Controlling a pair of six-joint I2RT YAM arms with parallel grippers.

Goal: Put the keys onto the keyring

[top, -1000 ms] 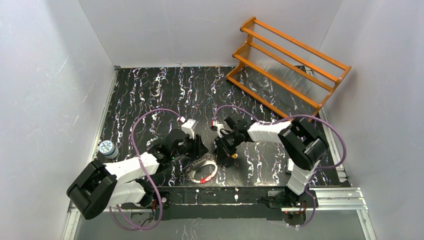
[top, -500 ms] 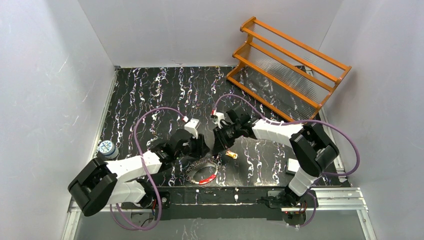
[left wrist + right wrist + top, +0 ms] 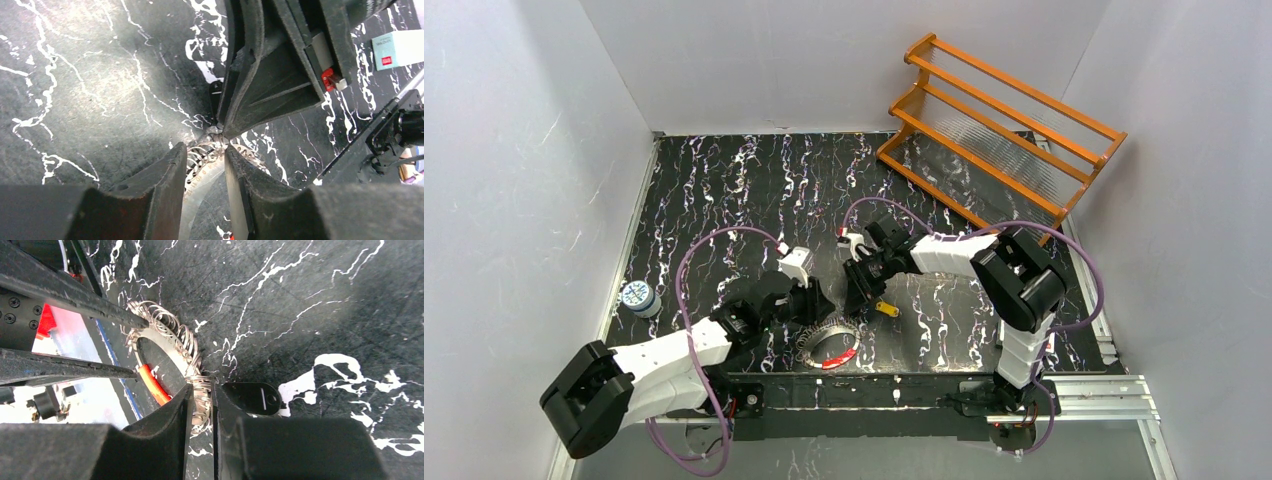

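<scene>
black marbled tabletop [image 3: 724, 190], white walls [image 3: 524, 150], wire keyring [image 3: 816, 330]

We get bright, even light from above the black, white-veined marble-patterned tabletop [image 3: 724, 180], with soft shadows. Close over that tabletop, the silvery coiled wire keyring [image 3: 172, 332] glints, while our nearest foreground blurs and the area past the tabletop's near edge blows out white.
</scene>
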